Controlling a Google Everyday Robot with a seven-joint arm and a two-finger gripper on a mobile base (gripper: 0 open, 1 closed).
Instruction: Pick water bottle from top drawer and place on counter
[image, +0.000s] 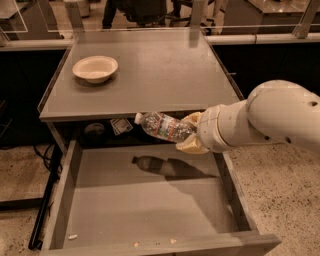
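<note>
My gripper (186, 134) is shut on the water bottle (162, 126), a clear ribbed bottle with a white cap and a red, white and green label. It holds the bottle on its side, cap to the left, in the air above the open top drawer (150, 200), level with the front edge of the counter (150, 70). The bottle's shadow falls on the drawer's grey floor. My white arm comes in from the right.
A pale bowl (95, 68) sits on the counter's back left. A small packet (120, 126) and a dark round thing (94, 130) lie in the shelf space behind the drawer. Small crumbs lie along the drawer's front. A pale ledge with metal posts runs behind.
</note>
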